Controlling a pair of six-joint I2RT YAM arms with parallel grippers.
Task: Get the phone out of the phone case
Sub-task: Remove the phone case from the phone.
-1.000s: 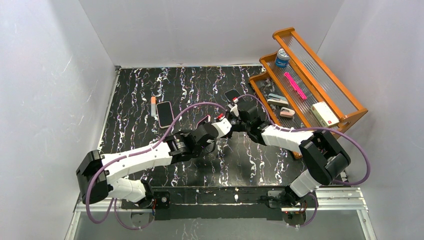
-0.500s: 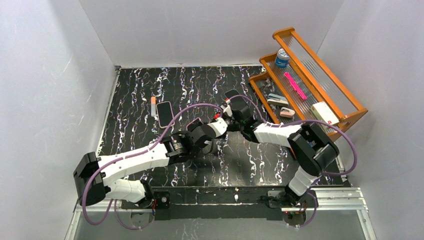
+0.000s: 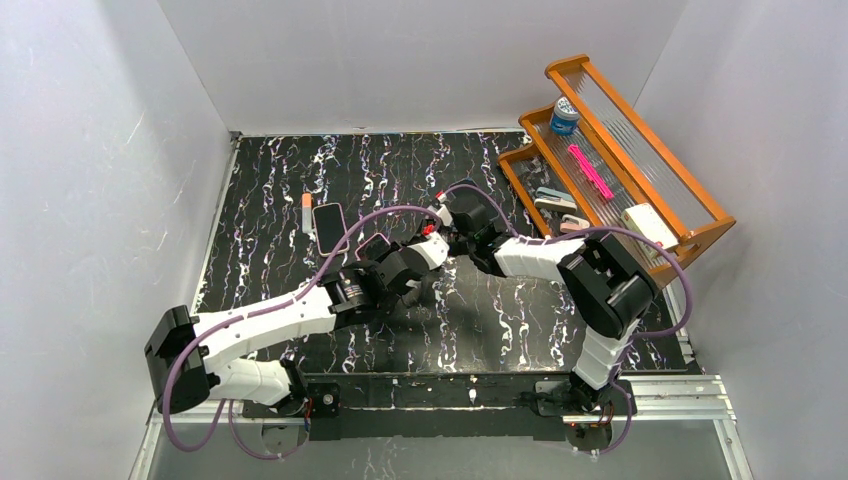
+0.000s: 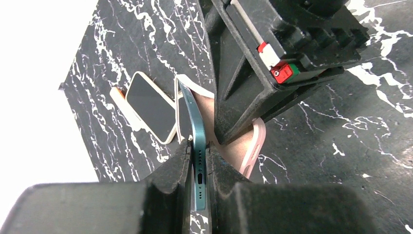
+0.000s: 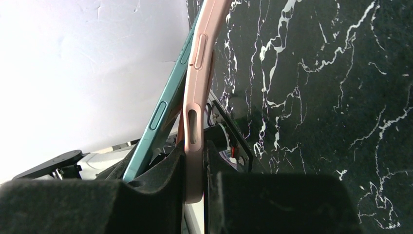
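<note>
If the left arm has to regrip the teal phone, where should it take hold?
Probably at the charging-port end of the teal phone, fingers flat on screen and back, coming in from that end. That end stands clear of the pink case, which the right gripper pinches by its wall.

Bright, even light; close wrist-view foregrounds seem blurred.
</note>
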